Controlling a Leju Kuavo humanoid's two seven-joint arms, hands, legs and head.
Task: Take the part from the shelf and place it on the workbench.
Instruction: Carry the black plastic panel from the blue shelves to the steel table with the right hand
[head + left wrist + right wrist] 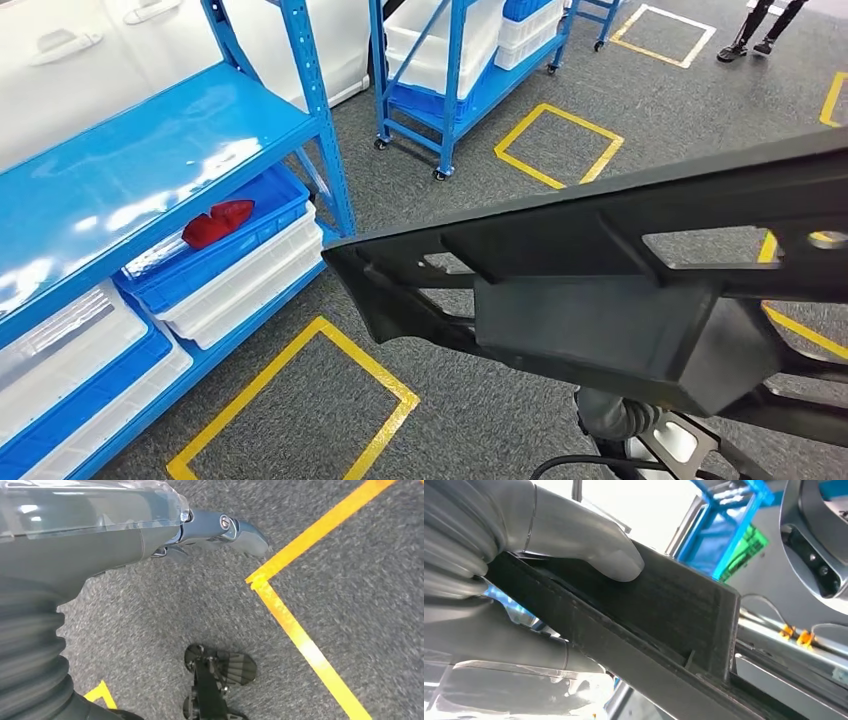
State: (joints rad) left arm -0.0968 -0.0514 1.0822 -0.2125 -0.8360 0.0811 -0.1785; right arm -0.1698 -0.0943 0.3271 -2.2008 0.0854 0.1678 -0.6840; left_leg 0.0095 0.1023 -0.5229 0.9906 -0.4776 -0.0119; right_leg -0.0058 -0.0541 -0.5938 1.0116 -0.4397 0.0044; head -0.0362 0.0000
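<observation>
The black part (pixel 600 300) is gripped by the right hand (pixel 549 555), its thumb pressed on one face and its fingers (pixel 509 640) wrapped beneath. In the head view the part is carried above the grey floor (pixel 420 200), clear of the blue shelf (pixel 150 150). The left hand (pixel 220 530) is seen over the floor with nothing in it; it is open, its fingers stretched out.

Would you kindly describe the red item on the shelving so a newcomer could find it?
Start at the big blue shelf unit. Under its glossy top board, stacked bins sit on the lower level. The red part lies in the upper blue bin, the sole red thing among blue and white bins.
</observation>
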